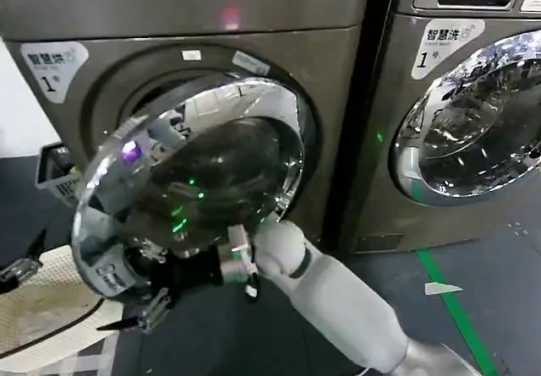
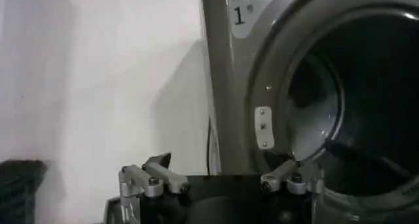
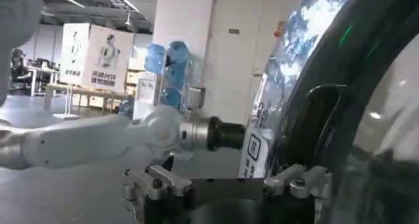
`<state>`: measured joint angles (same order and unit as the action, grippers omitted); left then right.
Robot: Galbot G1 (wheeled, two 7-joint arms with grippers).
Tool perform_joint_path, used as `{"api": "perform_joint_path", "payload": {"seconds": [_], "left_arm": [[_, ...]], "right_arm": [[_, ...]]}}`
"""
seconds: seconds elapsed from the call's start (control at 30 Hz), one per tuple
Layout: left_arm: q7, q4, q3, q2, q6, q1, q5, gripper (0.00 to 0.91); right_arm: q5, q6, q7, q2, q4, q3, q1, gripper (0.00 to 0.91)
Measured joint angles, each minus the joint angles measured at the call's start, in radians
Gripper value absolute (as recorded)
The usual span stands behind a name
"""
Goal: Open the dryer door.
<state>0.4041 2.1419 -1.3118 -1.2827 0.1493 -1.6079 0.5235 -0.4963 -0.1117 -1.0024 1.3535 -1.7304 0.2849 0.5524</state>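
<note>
In the middle left of the head view, the door point(image 1: 190, 186) has swung out from the dryer point(image 1: 279, 46), so the round hole behind it shows. The right hand point(image 1: 145, 296) is open at the door's lower edge. The left hand point(image 2: 219, 179) is open too, idle. The door looks about half open; it may need more swing.

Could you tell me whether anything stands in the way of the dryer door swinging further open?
A white mesh basket sits low on the robot's left, beside the dryer door, which the right hand works at its lower rim; it may obstruct further swing.
</note>
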Motion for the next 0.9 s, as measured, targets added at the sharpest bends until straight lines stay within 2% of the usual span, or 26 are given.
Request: {"api": "perform_joint_path", "payload": {"seconds": [0.5,0.9], "left_arm": [[-0.005,0.012,0.057,0.018,0.007,0.03,0.021,0.907],[-0.003,0.055,0.148,0.045,0.007,0.046,0.027,0.907]], "right_arm": [[-0.012,0.031,-0.096,-0.097,-0.129,-0.081,0.12,0.907],[-0.014,0.045,-0.149,-0.161,-0.169,-0.167,0.226,0.907]]}}
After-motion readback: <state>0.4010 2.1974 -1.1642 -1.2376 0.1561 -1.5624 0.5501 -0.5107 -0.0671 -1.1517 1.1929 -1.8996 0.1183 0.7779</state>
